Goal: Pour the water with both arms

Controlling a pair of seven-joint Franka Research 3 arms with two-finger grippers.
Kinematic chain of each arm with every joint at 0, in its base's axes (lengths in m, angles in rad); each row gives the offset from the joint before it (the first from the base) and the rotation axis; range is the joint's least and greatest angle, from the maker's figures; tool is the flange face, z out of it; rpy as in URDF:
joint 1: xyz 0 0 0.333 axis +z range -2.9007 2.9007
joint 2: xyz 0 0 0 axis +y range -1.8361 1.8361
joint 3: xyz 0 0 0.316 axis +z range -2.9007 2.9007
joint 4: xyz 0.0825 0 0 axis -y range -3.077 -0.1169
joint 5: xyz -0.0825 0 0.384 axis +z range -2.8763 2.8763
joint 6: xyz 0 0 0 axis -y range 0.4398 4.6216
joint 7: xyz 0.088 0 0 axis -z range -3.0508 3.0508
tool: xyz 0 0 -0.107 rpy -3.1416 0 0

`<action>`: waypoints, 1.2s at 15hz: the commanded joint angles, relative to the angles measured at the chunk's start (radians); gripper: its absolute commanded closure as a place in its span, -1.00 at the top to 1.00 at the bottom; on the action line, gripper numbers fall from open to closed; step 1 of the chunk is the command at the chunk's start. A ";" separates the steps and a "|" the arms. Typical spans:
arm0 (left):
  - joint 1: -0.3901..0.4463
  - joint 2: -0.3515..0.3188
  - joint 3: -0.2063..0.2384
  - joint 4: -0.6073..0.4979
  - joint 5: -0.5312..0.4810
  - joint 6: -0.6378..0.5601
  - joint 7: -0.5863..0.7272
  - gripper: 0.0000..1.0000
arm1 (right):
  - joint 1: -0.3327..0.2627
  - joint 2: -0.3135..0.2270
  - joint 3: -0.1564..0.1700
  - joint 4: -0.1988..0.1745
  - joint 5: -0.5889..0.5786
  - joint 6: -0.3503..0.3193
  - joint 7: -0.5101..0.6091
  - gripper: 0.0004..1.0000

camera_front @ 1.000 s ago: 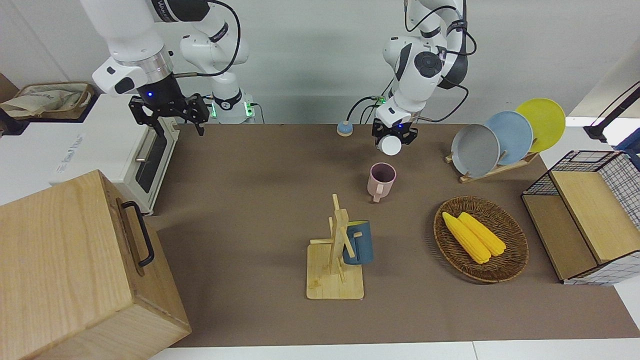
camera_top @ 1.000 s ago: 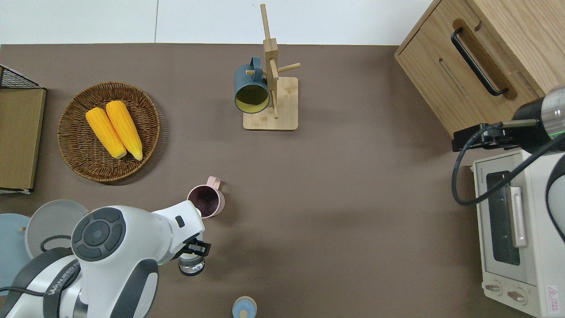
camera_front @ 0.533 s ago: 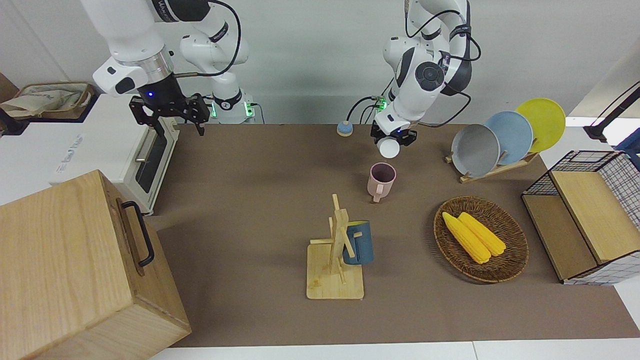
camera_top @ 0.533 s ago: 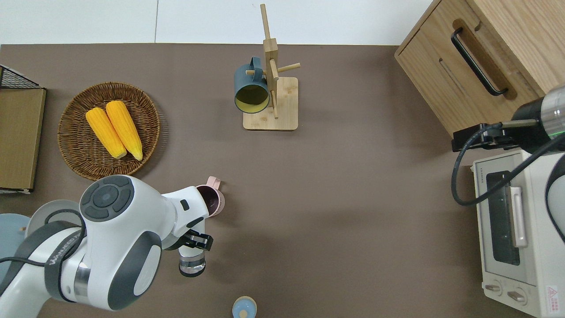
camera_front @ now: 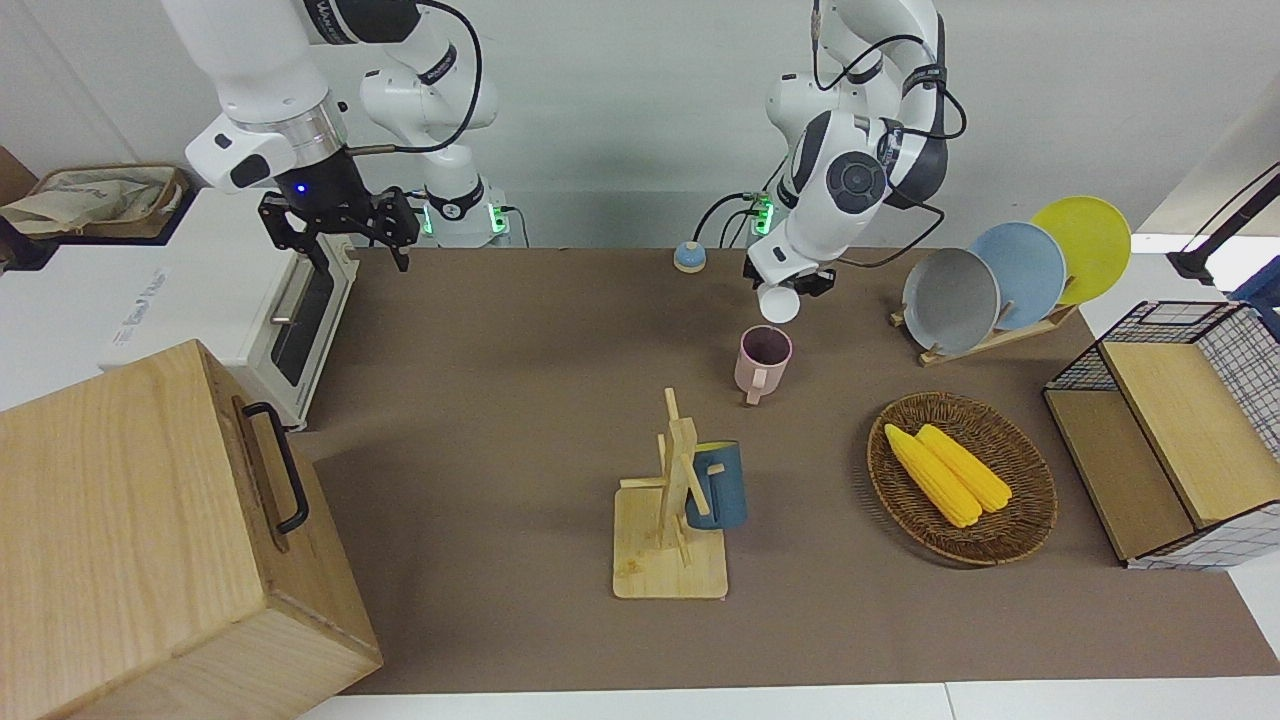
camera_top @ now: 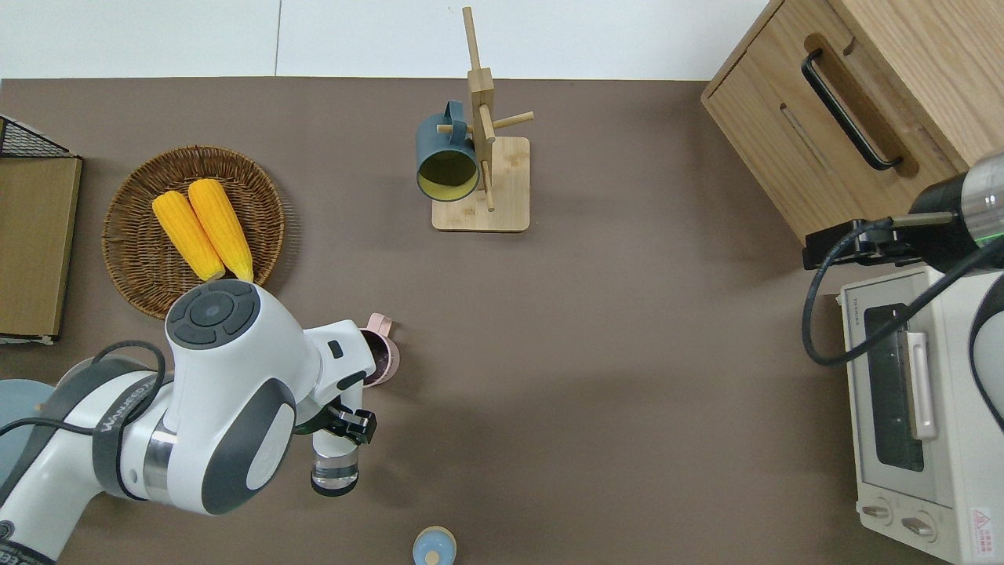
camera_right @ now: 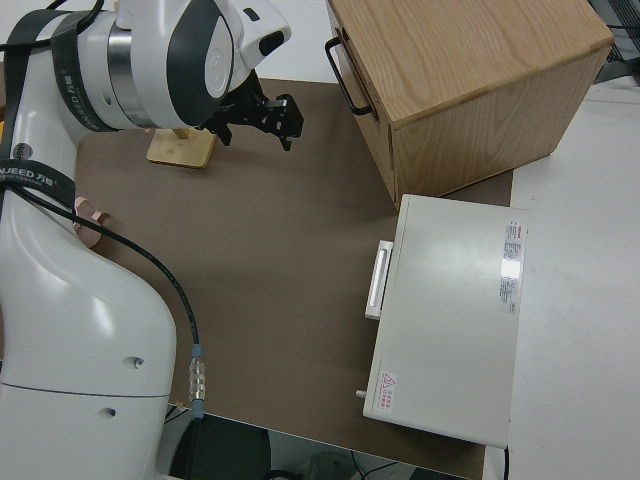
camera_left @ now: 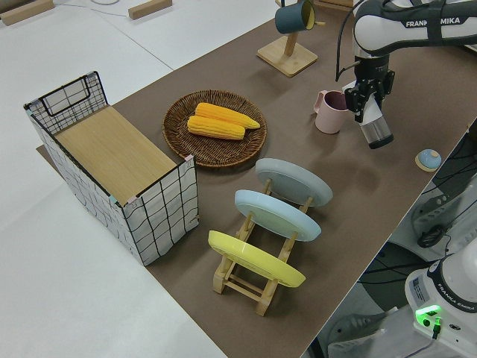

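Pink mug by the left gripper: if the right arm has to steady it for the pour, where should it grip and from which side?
Probably the pink mug by its handle, which points away from the robots, coming down from above at that side. The mug stands upright, and the left gripper holds the clear bottle tilted on the side nearer the robots, so that side is taken.

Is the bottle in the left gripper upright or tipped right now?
Tipped. The bottle hangs slanted in the left gripper, its capped end lowest, near the upright pink mug.

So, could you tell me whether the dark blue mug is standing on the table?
No, the dark blue mug hangs by its handle from the wooden peg rack.
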 commanded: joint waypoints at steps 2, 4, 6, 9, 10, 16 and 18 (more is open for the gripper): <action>-0.001 0.008 0.003 0.042 0.018 -0.055 -0.023 -1.00 | -0.013 -0.002 0.010 0.002 0.005 -0.008 -0.016 0.98; -0.003 0.008 0.003 0.044 0.018 -0.055 -0.021 -1.00 | -0.013 -0.002 0.010 0.002 0.005 -0.008 -0.016 0.98; -0.003 0.008 0.003 0.044 0.018 -0.055 -0.021 -1.00 | -0.013 -0.002 0.010 0.002 0.005 -0.008 -0.016 0.98; -0.001 0.008 0.003 0.064 0.018 -0.078 -0.027 -1.00 | -0.013 -0.002 0.010 0.002 0.005 -0.008 -0.016 0.98; -0.001 0.009 0.003 0.082 0.018 -0.106 -0.036 -1.00 | -0.013 -0.002 0.010 0.002 0.005 -0.008 -0.016 0.98; 0.000 0.006 0.005 0.123 0.020 -0.175 -0.040 -1.00 | -0.013 -0.002 0.010 0.002 0.005 -0.008 -0.016 0.98; 0.000 0.008 0.005 0.124 0.021 -0.175 -0.041 -1.00 | -0.013 -0.002 0.010 0.002 0.005 -0.008 -0.016 0.98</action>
